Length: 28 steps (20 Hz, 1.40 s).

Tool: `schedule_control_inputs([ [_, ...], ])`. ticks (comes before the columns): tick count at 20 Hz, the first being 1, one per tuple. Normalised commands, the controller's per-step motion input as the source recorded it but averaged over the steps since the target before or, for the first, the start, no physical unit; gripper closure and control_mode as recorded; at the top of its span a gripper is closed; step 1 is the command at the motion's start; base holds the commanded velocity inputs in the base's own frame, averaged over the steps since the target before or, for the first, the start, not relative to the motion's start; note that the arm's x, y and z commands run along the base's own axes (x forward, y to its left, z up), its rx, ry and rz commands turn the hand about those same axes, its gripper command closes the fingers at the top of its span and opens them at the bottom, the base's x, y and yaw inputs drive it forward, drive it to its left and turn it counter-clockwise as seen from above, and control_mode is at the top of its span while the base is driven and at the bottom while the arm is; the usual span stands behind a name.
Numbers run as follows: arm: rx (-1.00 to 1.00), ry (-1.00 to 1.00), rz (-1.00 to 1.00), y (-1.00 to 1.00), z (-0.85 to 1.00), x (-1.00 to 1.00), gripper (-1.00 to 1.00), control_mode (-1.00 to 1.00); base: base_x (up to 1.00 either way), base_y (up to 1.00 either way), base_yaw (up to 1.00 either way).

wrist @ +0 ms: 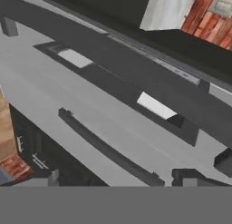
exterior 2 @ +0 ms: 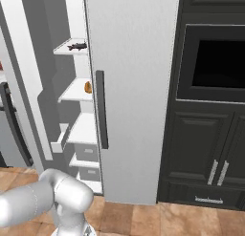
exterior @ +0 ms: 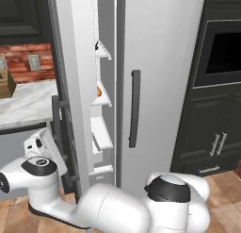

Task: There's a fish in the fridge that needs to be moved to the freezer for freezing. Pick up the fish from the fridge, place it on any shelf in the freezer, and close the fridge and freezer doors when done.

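The arm folds low and leftward, its gripper (exterior: pixel 40 145) spread apart beside the open freezer door's handle (exterior: pixel 57 128).

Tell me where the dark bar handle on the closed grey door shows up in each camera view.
Left base view: the bar handle stands upright, just right of centre.
Right base view: the bar handle stands upright, left of centre.
Hand view: the bar handle slants across the lower middle.
Shared landmark: the black cabinet's silver pulls.
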Motion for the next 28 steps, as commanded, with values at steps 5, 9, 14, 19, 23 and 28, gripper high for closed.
schedule_control_inputs([
  [5, -0.1, 0.01, 0.0, 0.07, -0.54, 0.32, -1.0, -1.0, 0.0, 0.0, 0.0],
  [9, -0.11, 0.03, 0.0, 0.26, -0.42, 0.43, -1.0, -1.0, 0.0, 0.0, 0.0],
  [14, -0.13, 0.21, -0.01, 0.11, -0.16, 0.46, -1.0, -1.0, 0.0, 0.0, 0.0],
  [19, -0.13, 0.26, -0.01, 0.02, -0.12, 0.51, -1.0, -1.0, 0.0, 0.0, 0.0],
  [23, -0.12, 0.18, 0.0, 0.03, -0.15, 0.3, -1.0, -1.0, 0.0, 0.0, 0.0],
  [28, -0.11, 0.17, 0.0, 0.0, -0.19, 0.24, -1.0, -1.0, 0.0, 0.0, 0.0],
])
